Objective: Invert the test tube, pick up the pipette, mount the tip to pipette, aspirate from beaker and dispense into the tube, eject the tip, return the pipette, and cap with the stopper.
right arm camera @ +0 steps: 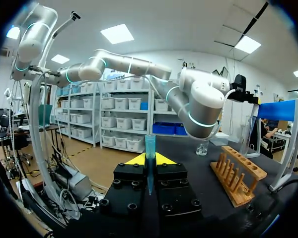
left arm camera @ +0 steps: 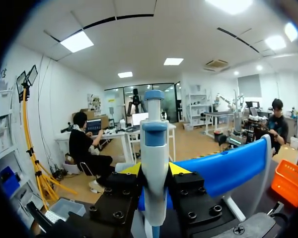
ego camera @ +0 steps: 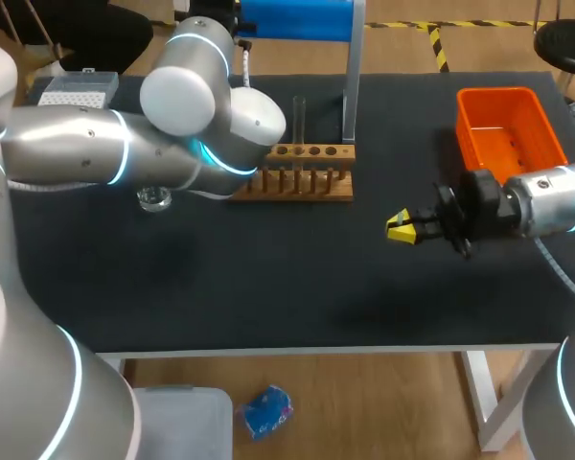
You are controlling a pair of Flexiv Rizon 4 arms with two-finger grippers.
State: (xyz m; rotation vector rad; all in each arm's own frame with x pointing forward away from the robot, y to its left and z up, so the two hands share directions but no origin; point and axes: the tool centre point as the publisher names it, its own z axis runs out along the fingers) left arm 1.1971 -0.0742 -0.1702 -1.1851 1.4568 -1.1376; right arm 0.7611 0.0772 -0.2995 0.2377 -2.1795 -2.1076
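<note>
**Now each claw is closed on one thing: the pipette on the left, the tip on the right**

Clearly, in the left wrist view, we see the left claw [left arm camera: 154, 171] closed on the pipette [left arm camera: 154, 131]. Both fingers press on its white body from two sides. The pipette stands upright between them, and its blue head rises above the yellow tips. Just behind it is the blue stand [left arm camera: 223, 166].

In the head view the left arm [ego camera: 96, 149] comes in from the left and bends toward the back of the table [ego camera: 268, 287]. Its claw reaches out past the top edge of the picture there, so we cannot see the pipette in this view.

The right claw [ego camera: 401, 228] hangs over the dark table, to the right of the wooden rack [ego camera: 297, 182] and a little nearer to the front edge. Its fingers point toward the left side. In the right wrist view we see a thin pipette tip [right arm camera: 150, 148], pale blue and half transparent, held between the two fingers. They are shut on it, and its wide end stands above the yellow tips.

The test tube [ego camera: 299, 117] stands upright in one hole of the rack. Its open end is up. The beaker [ego camera: 154, 198] sits on the table left of the rack, just beside the left arm. The tip box [ego camera: 75, 91] is at the far left corner. The orange bin [ego camera: 499, 94] is at the far right, behind the right claw and apart from it.
</note>
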